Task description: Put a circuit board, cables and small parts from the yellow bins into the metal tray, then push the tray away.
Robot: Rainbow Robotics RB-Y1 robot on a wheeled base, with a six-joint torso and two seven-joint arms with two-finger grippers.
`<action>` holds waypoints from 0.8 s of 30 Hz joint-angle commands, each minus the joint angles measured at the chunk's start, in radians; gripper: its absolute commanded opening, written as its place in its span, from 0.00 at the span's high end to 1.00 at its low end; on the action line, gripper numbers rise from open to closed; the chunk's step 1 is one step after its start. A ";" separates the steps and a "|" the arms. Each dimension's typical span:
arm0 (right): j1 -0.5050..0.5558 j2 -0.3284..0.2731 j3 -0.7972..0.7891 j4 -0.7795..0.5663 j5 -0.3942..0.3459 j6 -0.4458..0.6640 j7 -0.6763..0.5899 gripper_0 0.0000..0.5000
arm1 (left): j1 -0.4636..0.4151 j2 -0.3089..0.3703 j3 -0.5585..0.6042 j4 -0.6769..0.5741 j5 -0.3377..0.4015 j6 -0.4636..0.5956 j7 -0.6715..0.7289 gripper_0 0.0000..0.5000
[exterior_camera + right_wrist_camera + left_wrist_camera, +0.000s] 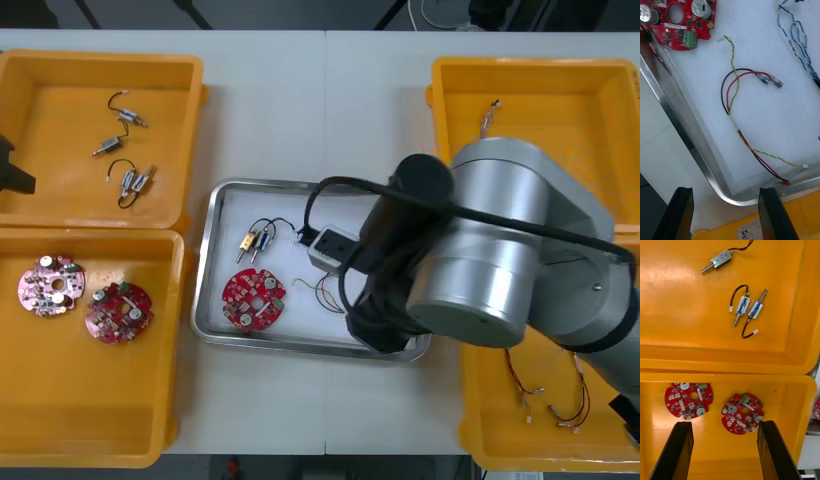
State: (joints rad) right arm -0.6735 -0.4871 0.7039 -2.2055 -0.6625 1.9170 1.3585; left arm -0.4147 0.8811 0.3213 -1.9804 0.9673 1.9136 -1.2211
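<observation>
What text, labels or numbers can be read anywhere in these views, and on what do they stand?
White sticker on the yellow bin, between the right gripper fingers: dark marks, tilted and partly cut off, reading roughly "22".
Red circuit boards: any print is too small to read.
Twisted blue cable in the metal tray: small printed marks, not legible.

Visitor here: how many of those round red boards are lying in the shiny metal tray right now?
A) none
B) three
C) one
C: one red circuit board lies in the metal tray beside cables; two more boards sit in a yellow bin at the robot's left. The right end effector hangs open near the tray's corner, the left end effector open over that bin.
</observation>
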 commanded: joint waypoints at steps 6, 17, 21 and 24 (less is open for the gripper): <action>-0.101 0.117 0.175 0.107 0.074 0.002 0.079 0.00 | 0.140 0.044 0.094 -0.038 0.010 0.006 -0.147 0.00; -0.106 0.173 0.275 0.181 0.124 -0.145 0.194 0.00 | 0.255 0.044 0.099 -0.078 -0.013 0.006 -0.172 0.00; -0.107 0.173 0.321 0.217 0.138 -0.202 0.206 0.00 | 0.266 0.044 0.099 -0.081 -0.010 0.006 -0.179 0.00; -0.109 0.176 0.347 0.247 0.150 -0.237 0.214 0.00 | 0.267 0.044 0.099 -0.086 -0.013 0.006 -0.181 0.00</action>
State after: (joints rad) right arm -0.7495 -0.3383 1.0052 -1.9772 -0.5300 1.7141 1.5322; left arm -0.1665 0.8813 0.3912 -2.0341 0.9644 1.9136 -1.3376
